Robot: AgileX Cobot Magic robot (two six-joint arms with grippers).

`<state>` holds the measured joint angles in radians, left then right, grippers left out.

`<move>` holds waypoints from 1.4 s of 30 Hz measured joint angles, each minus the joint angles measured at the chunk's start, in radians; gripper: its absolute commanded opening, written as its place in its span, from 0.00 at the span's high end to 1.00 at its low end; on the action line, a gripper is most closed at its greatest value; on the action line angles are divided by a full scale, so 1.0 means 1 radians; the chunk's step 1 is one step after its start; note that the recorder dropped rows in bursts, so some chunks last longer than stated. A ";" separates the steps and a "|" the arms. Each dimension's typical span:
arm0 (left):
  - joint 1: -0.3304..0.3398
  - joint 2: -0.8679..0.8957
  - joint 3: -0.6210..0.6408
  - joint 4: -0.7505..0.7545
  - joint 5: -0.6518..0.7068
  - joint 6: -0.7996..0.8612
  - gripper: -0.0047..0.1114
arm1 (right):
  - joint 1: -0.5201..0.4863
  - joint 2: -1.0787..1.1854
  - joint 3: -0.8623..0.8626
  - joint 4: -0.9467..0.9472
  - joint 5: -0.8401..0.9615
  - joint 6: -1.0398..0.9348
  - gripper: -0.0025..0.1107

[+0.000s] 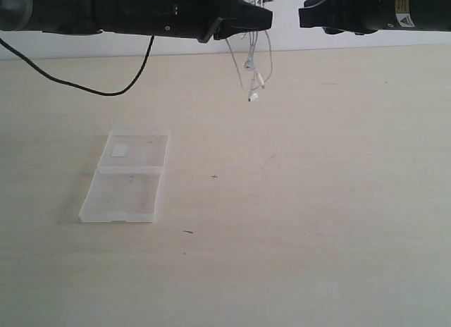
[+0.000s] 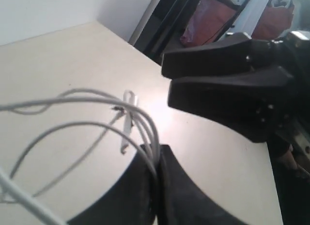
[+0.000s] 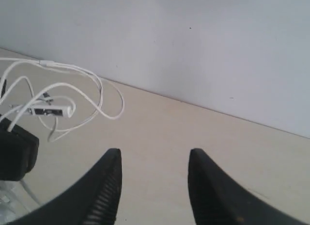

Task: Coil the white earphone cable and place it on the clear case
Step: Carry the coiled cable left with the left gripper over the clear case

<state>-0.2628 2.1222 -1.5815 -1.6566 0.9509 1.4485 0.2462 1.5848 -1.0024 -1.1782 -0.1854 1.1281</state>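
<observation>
The white earphone cable (image 1: 252,68) hangs in loose loops high above the table, its earbuds dangling lowest. My left gripper (image 1: 268,17) is shut on several strands of it; in the left wrist view the cable (image 2: 145,125) runs into the closed fingertips of that gripper (image 2: 157,152). My right gripper (image 1: 303,17) faces it from the right, open and holding nothing; the right wrist view shows this gripper (image 3: 154,159) with bare table between its fingers and the cable loops (image 3: 72,106) off to one side. The clear case (image 1: 127,176) lies open and flat on the table at the left.
A thick black robot-arm cable (image 1: 84,84) droops from the left arm over the back left of the table. A white wall (image 3: 193,40) runs behind the table's far edge. Dark equipment (image 2: 203,21) stands beyond one table corner.
</observation>
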 measured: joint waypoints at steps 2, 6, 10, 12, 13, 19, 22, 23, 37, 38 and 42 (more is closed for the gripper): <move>0.010 0.000 0.000 0.039 0.000 -0.045 0.96 | 0.000 0.000 0.000 0.000 -0.002 0.000 0.59; 0.044 0.000 0.000 0.138 0.024 -0.144 0.96 | 0.000 0.000 0.000 0.003 -0.002 0.004 0.59; 0.084 0.000 0.000 0.227 0.128 -0.205 0.96 | 0.000 -0.015 0.000 0.013 -0.002 0.004 0.60; 0.112 -0.001 0.003 0.269 0.218 -0.219 0.96 | 0.000 -0.040 0.000 0.018 -0.002 0.004 0.60; 0.122 -0.002 0.018 0.283 0.243 -0.211 0.96 | 0.000 -0.055 0.000 0.018 0.002 0.004 0.60; 0.220 -0.006 0.190 0.304 0.263 -0.166 0.96 | 0.000 -0.134 0.006 0.021 0.057 0.019 0.60; 0.307 -0.053 0.271 0.293 0.263 -0.165 0.96 | 0.000 -0.199 0.032 0.023 0.057 0.018 0.60; 0.321 -0.072 0.285 0.301 0.263 -0.167 0.96 | 0.000 -0.211 0.033 0.023 0.057 0.018 0.60; 0.339 -0.226 0.505 0.415 0.264 -0.107 0.96 | 0.000 -0.237 0.043 0.025 0.057 0.044 0.60; 0.339 -0.226 0.521 0.417 0.264 -0.094 0.96 | 0.000 -0.237 0.047 0.025 0.057 0.044 0.60; 0.339 -0.226 0.551 0.419 0.264 -0.057 0.96 | 0.000 -0.237 0.052 0.027 0.043 0.046 0.60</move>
<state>0.0762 1.8962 -1.0307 -1.2372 1.2147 1.3918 0.2462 1.3475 -0.9506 -1.1512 -0.1425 1.1739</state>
